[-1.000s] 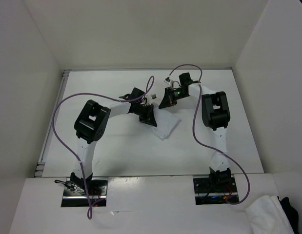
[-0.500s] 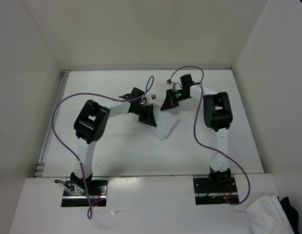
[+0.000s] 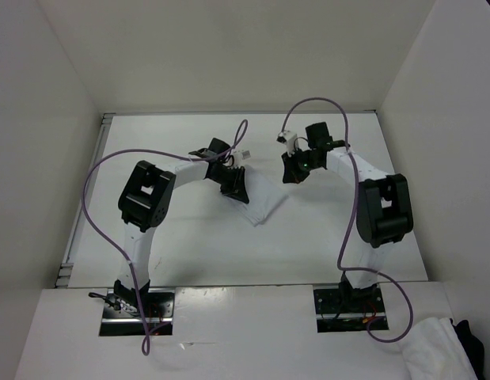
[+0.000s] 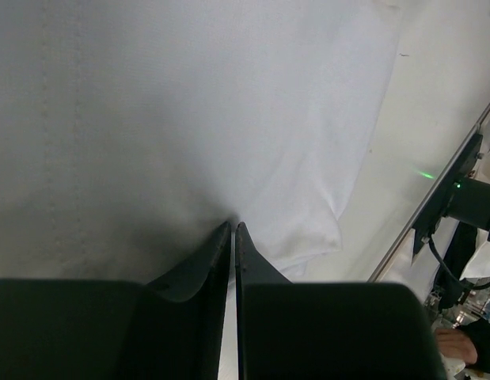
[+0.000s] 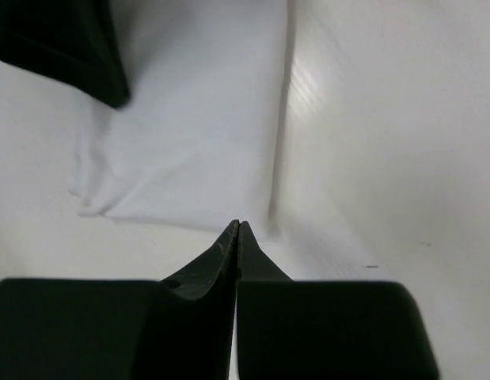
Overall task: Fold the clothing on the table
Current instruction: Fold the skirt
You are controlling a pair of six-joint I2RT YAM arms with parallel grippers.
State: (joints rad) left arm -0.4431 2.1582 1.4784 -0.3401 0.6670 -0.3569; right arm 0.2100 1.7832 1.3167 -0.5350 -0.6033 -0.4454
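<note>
The clothing (image 3: 263,203) is a small white piece lying flat and smooth near the middle of the table (image 3: 181,245). My left gripper (image 3: 235,188) stands over its left part. In the left wrist view its fingertips (image 4: 233,226) press into the fabric (image 4: 189,119) with only a hairline slit between them, pinching the cloth. My right gripper (image 3: 292,170) hovers just right of the garment, apart from it. Seen from the right wrist, that gripper (image 5: 238,224) is shut and empty, with the clothing (image 5: 197,142) lying ahead of it.
White walls enclose the table on three sides. Purple cables (image 3: 339,229) loop over both arms. A bulky white cloth heap (image 3: 431,352) beside a dark garment (image 3: 470,336) sits at the bottom right, off the table. A metal rail (image 3: 86,206) runs along the left edge.
The right arm swung out to the right and its gripper drew back from the clothing. The left gripper shifted slightly left, and the cloth moved a little with it.
</note>
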